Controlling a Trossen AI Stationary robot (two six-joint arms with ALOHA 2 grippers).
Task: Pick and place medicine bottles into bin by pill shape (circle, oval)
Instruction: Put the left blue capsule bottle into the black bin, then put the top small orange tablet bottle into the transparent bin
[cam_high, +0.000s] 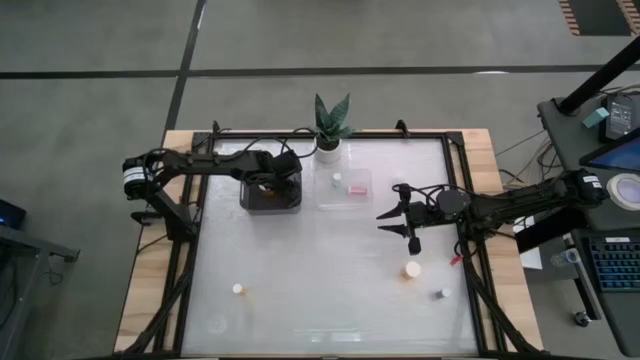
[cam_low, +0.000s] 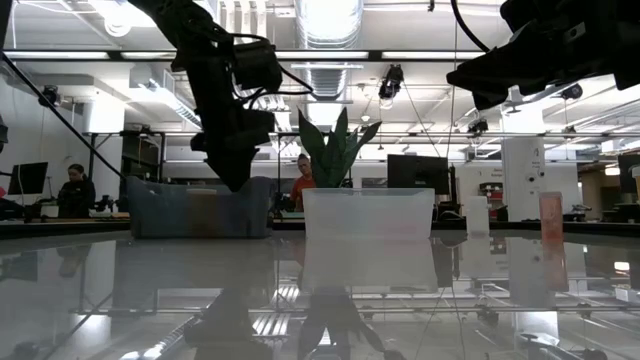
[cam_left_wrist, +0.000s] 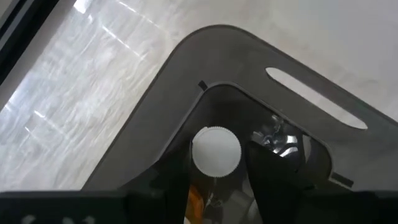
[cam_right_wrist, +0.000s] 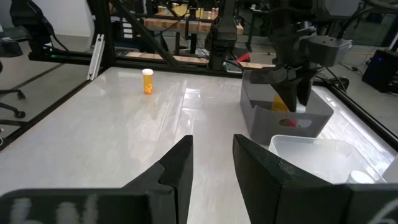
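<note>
Glossy white table (cam_high: 320, 270): left gripper (cam_left_wrist: 217, 180) letting go of amber bottle (cam_left_wrist: 216, 150), cap up, long axis vertical, directly above dark bin (cam_high: 270, 193). Right gripper (cam_high: 395, 222) spread apart, idle mid-table, well away.

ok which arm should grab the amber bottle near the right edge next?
Right. The right gripper hangs open, empty, nearest the amber bottle. The left gripper is over the dark bin, letting go of a bottle.

One white-capped amber medicine bottle (cam_left_wrist: 215, 150) hung inside the grey bin (cam_left_wrist: 186, 81); others (cam_high: 413, 269) stood scattered on the table.
</note>
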